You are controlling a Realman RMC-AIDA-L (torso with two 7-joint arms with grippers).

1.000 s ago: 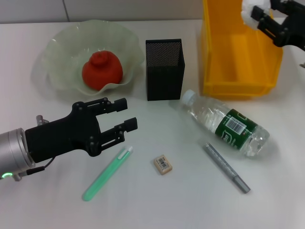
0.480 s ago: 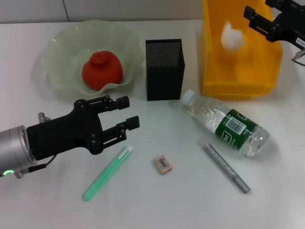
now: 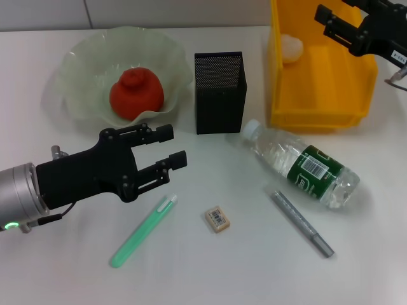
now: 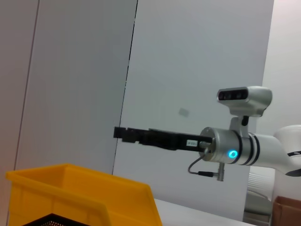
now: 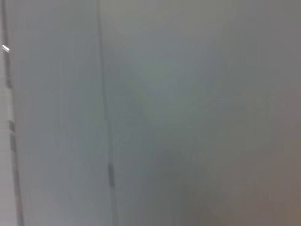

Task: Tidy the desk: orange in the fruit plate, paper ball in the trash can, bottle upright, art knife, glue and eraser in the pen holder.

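Working left to right, our left tool [image 3: 168, 146] hovers with its fingers spread and empty, well above the surface [image 3: 191, 267] in front of the fruit plate [image 3: 73, 70], where the orange [image 3: 135, 95] already sits. Just beside and below its fingertips lies the green art knife [image 3: 141, 232], slanted with its white tip toward the tool; the eraser [image 3: 217, 218] lies a little to its right, and the pen holder [image 3: 219, 92] stands upright behind them, near the plate. We judge the knife the step in hand for this arm: we should turn the wrist so the fingers straddle the slim body across its width near the middle, come down flat and close gently, so it does not pivot or skid. Further right the bottle [image 3: 302, 164] lies on its side, cap toward the holder, with a grey pen-like stick [image 3: 303, 223], likely the glue, in front of it. The paper ball [image 3: 292, 49] rests inside the trash can [image 3: 318, 117] at its far left corner. Our right tool [image 3: 340, 28] hangs above the can's far right rim, parted and holding nothing.
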